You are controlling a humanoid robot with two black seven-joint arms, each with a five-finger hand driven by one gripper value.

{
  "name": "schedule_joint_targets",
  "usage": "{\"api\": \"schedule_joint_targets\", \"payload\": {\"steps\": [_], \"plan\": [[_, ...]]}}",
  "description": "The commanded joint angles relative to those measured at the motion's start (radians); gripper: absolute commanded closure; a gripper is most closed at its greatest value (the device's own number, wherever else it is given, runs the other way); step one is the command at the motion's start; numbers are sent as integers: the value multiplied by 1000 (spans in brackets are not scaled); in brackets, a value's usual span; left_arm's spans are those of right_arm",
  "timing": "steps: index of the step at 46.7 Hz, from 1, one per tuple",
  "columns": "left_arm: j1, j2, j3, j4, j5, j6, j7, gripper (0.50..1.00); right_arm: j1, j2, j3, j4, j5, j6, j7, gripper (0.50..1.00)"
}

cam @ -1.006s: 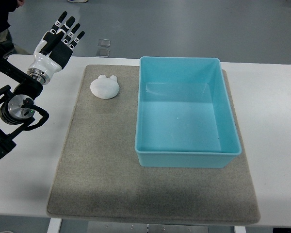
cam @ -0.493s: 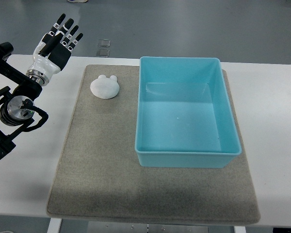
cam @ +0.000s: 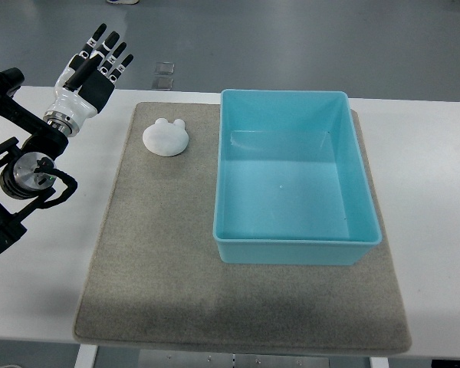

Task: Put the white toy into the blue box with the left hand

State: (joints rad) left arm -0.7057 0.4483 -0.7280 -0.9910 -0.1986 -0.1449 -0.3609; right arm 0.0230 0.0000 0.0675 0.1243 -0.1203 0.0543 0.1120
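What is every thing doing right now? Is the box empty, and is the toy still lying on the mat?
white toy: lying on the mat, left of the box, nothing touching it.
blue box: open on top, empty, sitting on the mat.
grey mat: flat on the white table.
left robot hand: fingers stretched out, holding nothing, off to the toy's left.
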Motion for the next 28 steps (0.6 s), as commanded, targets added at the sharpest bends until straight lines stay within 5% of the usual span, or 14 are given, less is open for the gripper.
{"api": "schedule_joint_targets", "payload": {"steps": [1, 15, 28], "plan": [[0, -3, -1, -2, 1, -12, -1, 500, 0, 0, 0, 0, 1, -1, 0, 564], [5, -3, -2, 2, 1, -163, -1, 500, 0, 0, 0, 0, 1, -1, 0, 564], [5, -3, -1, 5, 4, -168, -1, 500, 0, 0, 0, 0, 1, -1, 0, 564]]}}
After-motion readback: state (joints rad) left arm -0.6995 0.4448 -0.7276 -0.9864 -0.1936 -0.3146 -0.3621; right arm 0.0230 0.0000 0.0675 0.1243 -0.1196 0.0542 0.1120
